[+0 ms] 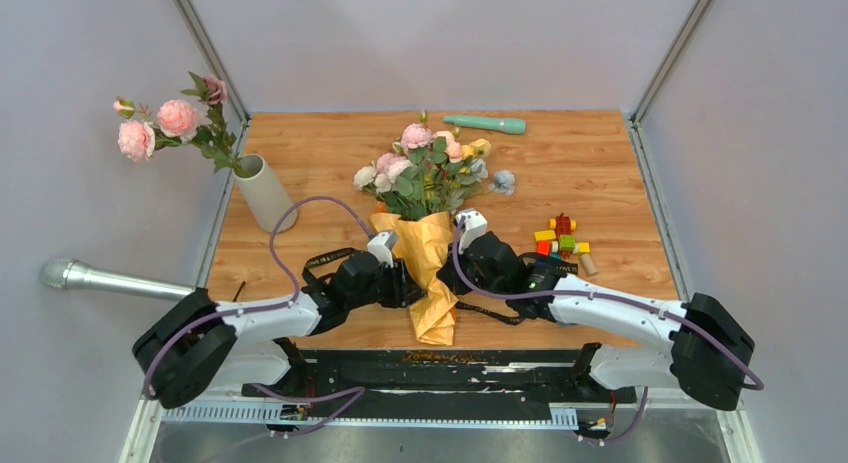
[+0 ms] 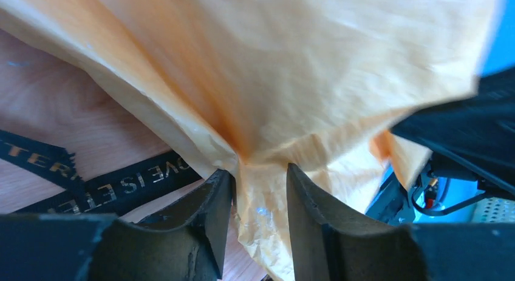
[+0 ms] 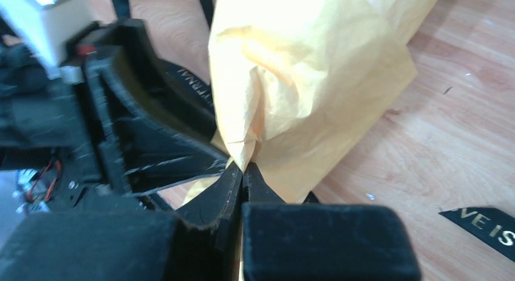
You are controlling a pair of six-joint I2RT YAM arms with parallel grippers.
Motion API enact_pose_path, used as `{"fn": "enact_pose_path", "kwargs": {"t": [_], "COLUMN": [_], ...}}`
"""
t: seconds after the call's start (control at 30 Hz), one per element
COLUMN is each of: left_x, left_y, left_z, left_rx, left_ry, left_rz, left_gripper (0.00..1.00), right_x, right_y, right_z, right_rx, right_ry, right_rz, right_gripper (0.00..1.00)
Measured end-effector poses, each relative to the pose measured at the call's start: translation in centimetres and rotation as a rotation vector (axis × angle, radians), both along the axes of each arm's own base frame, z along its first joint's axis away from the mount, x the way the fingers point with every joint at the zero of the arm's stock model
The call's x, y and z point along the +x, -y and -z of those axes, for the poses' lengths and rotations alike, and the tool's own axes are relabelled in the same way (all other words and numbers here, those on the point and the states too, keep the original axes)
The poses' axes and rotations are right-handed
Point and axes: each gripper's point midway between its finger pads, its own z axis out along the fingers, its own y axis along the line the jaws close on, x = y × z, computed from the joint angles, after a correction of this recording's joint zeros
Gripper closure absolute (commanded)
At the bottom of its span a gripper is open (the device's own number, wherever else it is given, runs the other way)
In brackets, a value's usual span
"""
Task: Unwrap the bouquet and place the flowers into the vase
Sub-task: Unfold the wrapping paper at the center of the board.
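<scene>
The bouquet lies mid-table, its crinkled orange paper (image 1: 428, 263) pointing toward me and its flowers (image 1: 425, 168) fanned at the far end. My left gripper (image 1: 408, 283) is at the paper's left side. In the left wrist view it (image 2: 258, 170) is open, with loose paper (image 2: 267, 81) lying in the gap between the parted fingers. My right gripper (image 1: 447, 273) is at the right side, and the right wrist view shows it (image 3: 244, 165) shut on a fold of the paper (image 3: 303, 81). The off-white vase (image 1: 262, 191) stands at the far left, leaning, with pink flowers (image 1: 165, 123) in it.
The undone black strap (image 2: 121, 184) lies on the wood beside the paper, and a piece of it (image 3: 486, 223) shows to the right. A teal wand (image 1: 485, 124) lies at the back, toy blocks (image 1: 562, 238) at the right, a grey metal tube (image 1: 100, 279) off the left edge.
</scene>
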Motion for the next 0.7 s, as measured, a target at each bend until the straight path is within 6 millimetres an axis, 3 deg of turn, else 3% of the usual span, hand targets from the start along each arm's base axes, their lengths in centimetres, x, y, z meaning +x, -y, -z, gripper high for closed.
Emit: {"fn": "enact_pose_path", "kwargs": {"t": [0.23, 0.53, 0.7], "left_x": [0.4, -0.6, -1.4], "left_y": [-3.3, -7.9, -9.2], "left_z": [-3.1, -3.8, -3.3], "left_rx": [0.025, 0.119, 0.163], "left_ry": [0.098, 0.137, 0.127], "left_rz": [-0.064, -0.133, -0.132], "left_gripper": [0.28, 0.06, 0.02], "right_x": [0.9, 0.8, 0.8], "right_y": [-0.8, -2.7, -4.2], "right_z": [0.7, 0.1, -0.1], "right_rx": [-0.126, -0.192, -0.195], "right_ry": [0.017, 0.049, 0.053], "right_rz": [0.066, 0.085, 0.07], "right_gripper": [1.0, 1.0, 1.0]}}
